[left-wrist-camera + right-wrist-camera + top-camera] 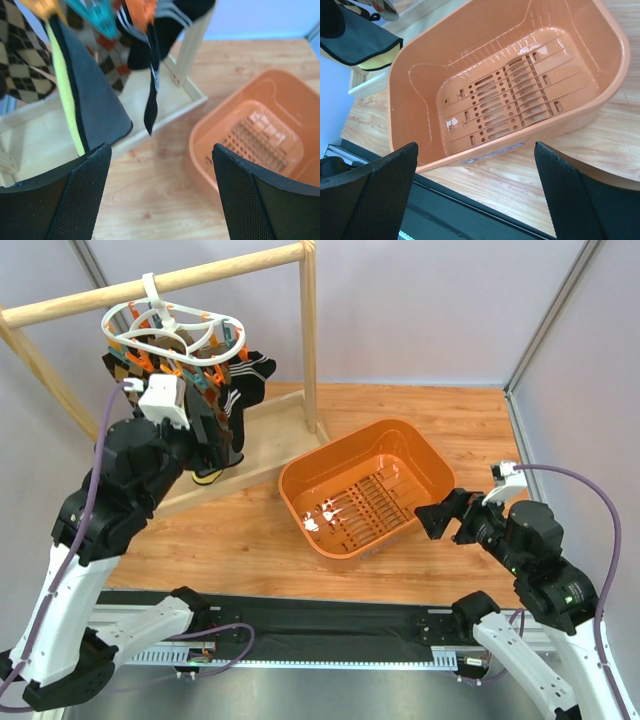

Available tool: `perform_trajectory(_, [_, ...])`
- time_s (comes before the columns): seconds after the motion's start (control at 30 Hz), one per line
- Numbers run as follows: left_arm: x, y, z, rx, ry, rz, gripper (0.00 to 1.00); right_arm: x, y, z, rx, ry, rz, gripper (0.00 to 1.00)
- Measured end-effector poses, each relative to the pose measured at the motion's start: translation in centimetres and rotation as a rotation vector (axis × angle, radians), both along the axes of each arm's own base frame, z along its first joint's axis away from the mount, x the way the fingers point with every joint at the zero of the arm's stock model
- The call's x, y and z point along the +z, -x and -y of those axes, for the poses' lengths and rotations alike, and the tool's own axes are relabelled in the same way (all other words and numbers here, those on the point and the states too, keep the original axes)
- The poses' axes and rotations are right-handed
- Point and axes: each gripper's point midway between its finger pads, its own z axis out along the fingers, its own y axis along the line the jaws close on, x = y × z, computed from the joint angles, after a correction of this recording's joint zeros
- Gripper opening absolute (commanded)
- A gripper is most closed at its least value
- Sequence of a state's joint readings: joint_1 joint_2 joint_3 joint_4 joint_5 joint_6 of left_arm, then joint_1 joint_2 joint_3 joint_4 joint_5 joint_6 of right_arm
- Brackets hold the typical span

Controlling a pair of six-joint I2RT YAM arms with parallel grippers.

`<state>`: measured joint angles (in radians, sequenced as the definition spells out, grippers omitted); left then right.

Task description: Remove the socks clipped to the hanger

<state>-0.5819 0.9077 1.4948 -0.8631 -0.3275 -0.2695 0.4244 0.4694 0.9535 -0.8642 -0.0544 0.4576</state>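
The white oval hanger [175, 325] hangs by its hook from the wooden rail. Orange and grey-blue clips [190, 365] hold several socks [240, 380] below it. My left gripper [218, 445] is open and empty, raised right by the hanging socks. In the left wrist view the gripper [160, 200] has a black-and-yellow sock [90, 100] just beyond its left finger [75, 200]. An argyle sock [20, 55] hangs further left and a black striped sock [150, 55] straight ahead. My right gripper [440, 515] is open and empty beside the orange basket, and it also shows in the right wrist view [477, 200].
An orange plastic basket [300, 490] stands mid-table with nothing in it; it also shows in the right wrist view [415, 100] and the left wrist view [200, 150]. The wooden rail frame [308, 330] stands on a base board [270, 445] at the back left. Grey walls enclose the table.
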Motion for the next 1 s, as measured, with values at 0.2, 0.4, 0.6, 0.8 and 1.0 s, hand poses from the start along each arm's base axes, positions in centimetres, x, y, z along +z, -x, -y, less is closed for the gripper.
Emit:
perform_trajectory(0.2, [4.7, -2.6, -0.3, 0.043, 0.041, 0.061, 0.84, -0.8, -1.1, -0.7, 0.005, 0.006, -0.043, 0.88])
perform_trajectory(0.4, [5.4, -3.2, 0.3, 0.021, 0.058, 0.086, 0.84, -1.4, -4.3, -3.7, 0.050, -0.008, -0.134, 0.87])
perform_trajectory(0.6, [-0.9, -2.2, 0.4, -0.014, 0.028, 0.020, 0.80, 1.0, -7.0, -8.2, 0.128, 0.001, -0.119, 0.84])
perform_trajectory(0.8, [-5.7, -1.7, 0.4, -0.015, 0.005, -0.074, 0.77, 8.5, -10.3, -15.7, 0.234, -0.023, 0.095, 0.82])
perform_trajectory(1.0, [-3.6, 0.8, -1.1, 0.011, 0.095, 0.028, 0.76, 11.6, -13.1, -22.6, 0.292, 0.023, 0.221, 0.82])
